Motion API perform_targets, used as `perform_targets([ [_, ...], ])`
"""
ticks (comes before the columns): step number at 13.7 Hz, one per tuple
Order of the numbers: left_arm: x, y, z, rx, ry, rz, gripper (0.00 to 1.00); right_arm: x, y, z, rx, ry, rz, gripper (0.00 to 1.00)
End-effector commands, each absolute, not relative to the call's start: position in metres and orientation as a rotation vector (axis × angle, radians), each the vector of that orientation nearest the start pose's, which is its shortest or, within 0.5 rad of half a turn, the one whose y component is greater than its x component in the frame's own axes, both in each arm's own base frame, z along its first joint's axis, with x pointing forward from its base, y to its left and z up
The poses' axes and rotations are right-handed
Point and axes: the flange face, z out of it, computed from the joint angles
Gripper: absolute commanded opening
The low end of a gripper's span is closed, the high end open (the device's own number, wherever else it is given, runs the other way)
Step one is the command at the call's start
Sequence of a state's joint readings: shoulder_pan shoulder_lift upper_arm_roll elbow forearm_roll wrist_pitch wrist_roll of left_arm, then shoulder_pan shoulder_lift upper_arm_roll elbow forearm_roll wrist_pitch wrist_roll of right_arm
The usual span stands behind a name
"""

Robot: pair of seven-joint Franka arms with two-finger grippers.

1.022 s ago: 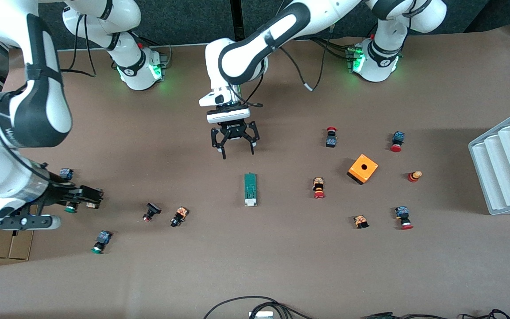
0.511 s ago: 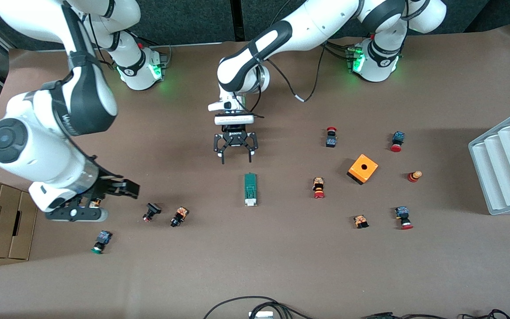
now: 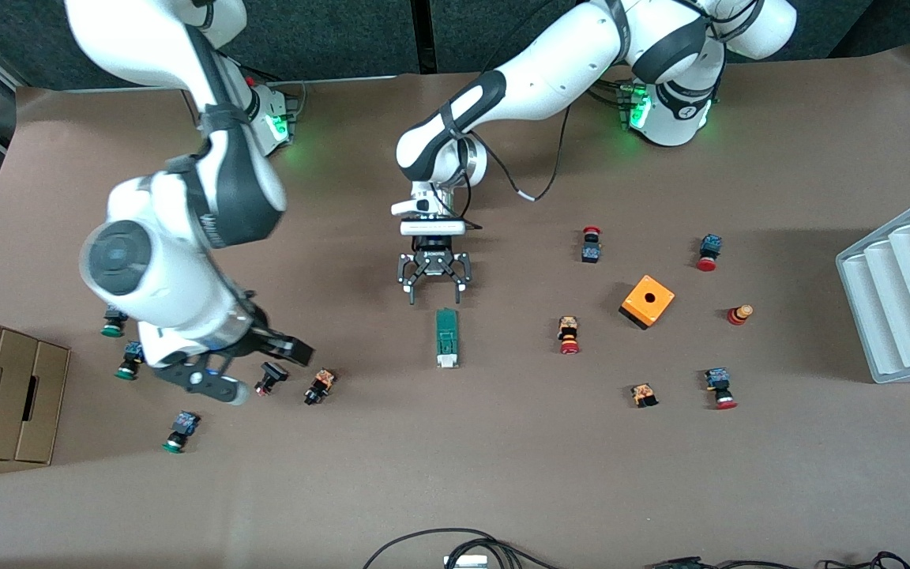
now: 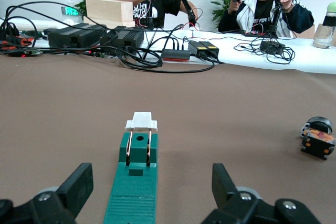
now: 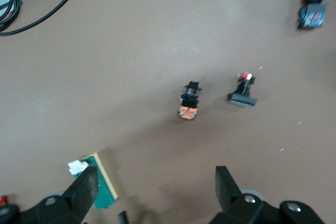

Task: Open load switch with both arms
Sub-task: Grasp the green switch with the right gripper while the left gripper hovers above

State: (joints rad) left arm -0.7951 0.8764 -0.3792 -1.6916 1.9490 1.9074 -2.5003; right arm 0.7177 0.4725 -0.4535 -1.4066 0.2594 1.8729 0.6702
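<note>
The load switch [image 3: 446, 338], a narrow dark-green block with a white handle piece at the end nearer the front camera, lies flat in the middle of the table. My left gripper [image 3: 435, 299] hangs open just over the table at the switch's green end, not touching it. In the left wrist view the load switch [image 4: 134, 182] runs between the spread fingers of the left gripper [image 4: 151, 184]. My right gripper [image 3: 264, 368] hovers open and empty over small pushbuttons toward the right arm's end. Its own view shows the load switch [image 5: 100, 184] beside one finger of the right gripper [image 5: 156, 190].
Small pushbuttons [image 3: 319, 386] lie scattered at both ends of the table. An orange box with a hole [image 3: 648, 301] and a white ridged tray [image 3: 905, 292] sit toward the left arm's end. Cardboard boxes [image 3: 5, 395] stand at the right arm's end. Cables [image 3: 455, 545] lie at the front edge.
The right arm has swung from its end of the table toward the middle, uncovering two green-capped pushbuttons. The left gripper has come down closer to the switch's green end. Both stayed open.
</note>
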Motion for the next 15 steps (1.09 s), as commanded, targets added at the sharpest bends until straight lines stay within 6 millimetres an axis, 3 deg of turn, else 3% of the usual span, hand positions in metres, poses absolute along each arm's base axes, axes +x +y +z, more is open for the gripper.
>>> perform_targets([
  [1,0.348,-0.571,0.118,-2.522,-0.080,-1.929,1.00,0.652,0.296,0.446,-2.910,0.910,-0.037,0.99],
  [4,0.350,-0.569,0.115,-2.491,-0.084,-1.950,1.00,0.645,0.337,0.427,-2.718,1.240,0.003,0.99],
  [7,0.352,-0.565,0.097,-2.474,-0.064,-2.012,1.00,0.640,0.369,0.409,-2.551,1.504,0.068,0.99],
  [11,0.353,-0.561,0.085,-2.471,-0.047,-2.010,1.00,0.630,0.394,0.396,-2.336,1.813,0.178,0.99],
  [12,0.362,-0.554,0.079,-2.446,-0.026,-2.025,1.00,0.627,0.397,0.389,-2.286,1.888,0.220,0.99],
  [15,0.365,-0.553,0.077,-2.442,-0.014,-2.050,1.00,0.624,0.406,0.368,-2.198,2.014,0.306,0.99],
])
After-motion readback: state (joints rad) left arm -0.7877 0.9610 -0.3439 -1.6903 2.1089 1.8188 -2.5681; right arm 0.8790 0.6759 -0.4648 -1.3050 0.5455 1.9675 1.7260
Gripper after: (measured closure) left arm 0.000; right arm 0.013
